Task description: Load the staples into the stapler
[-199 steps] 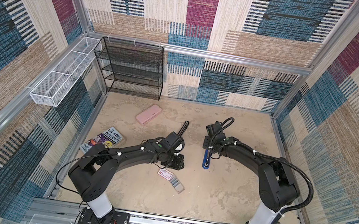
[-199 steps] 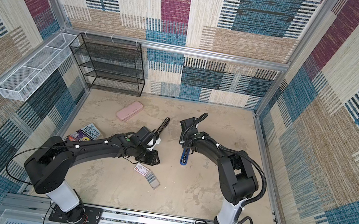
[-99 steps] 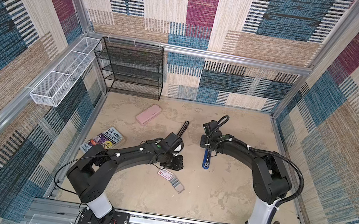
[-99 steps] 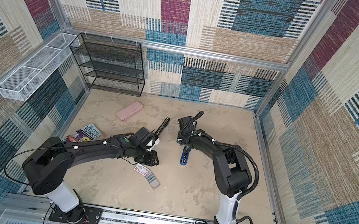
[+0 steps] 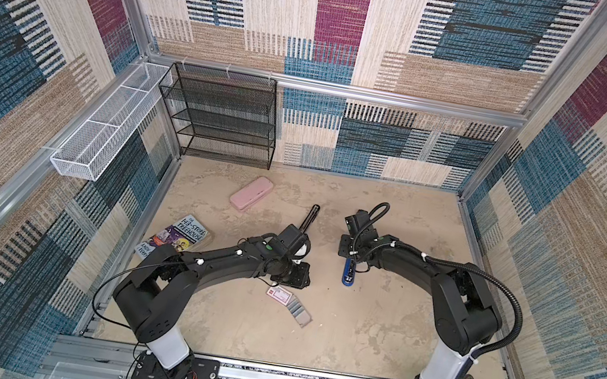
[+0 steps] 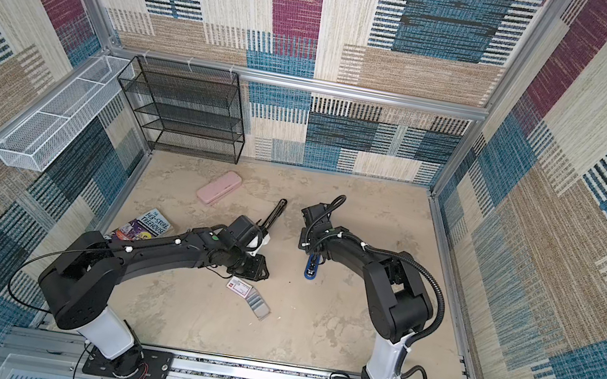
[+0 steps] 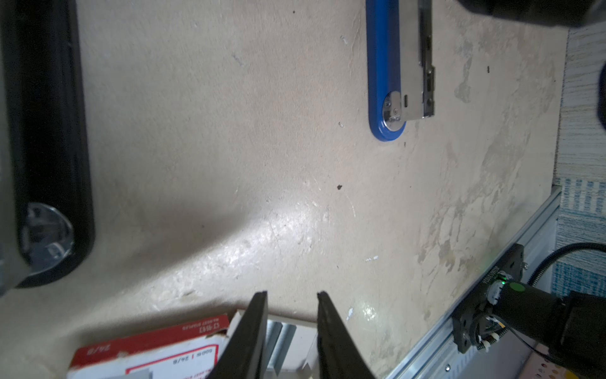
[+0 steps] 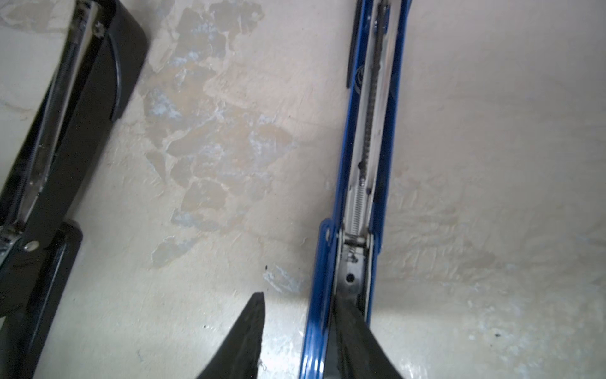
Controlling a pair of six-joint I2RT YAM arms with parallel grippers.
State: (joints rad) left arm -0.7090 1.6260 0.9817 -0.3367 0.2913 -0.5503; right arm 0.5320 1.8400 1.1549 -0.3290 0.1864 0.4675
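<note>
The blue stapler (image 5: 348, 274) (image 6: 311, 270) lies opened on the tan floor, its metal channel and spring bare (image 8: 367, 147). My right gripper (image 8: 300, 295) (image 5: 351, 256) is open at its hinge end. One finger hovers over the channel, the other beside the blue wall. The staples (image 7: 278, 338) (image 5: 299, 311) lie as grey strips in the tray pulled out of their white and red box (image 7: 147, 351) (image 5: 280, 294). My left gripper (image 7: 292, 293) (image 5: 297, 276) hovers nearly shut just over them, its fingers slightly apart with nothing gripped.
A black stapler (image 5: 308, 221) (image 8: 65, 131) lies open behind the left wrist. A pink case (image 5: 249, 198) and a book (image 5: 179, 238) lie to the left. A black wire rack (image 5: 221, 117) and a white mesh basket (image 5: 105, 130) stand along the walls.
The right arm's elbow has shifted slightly while its gripper stays at the blue stapler's hinge end, jaws a little narrower. The left arm has not moved.
</note>
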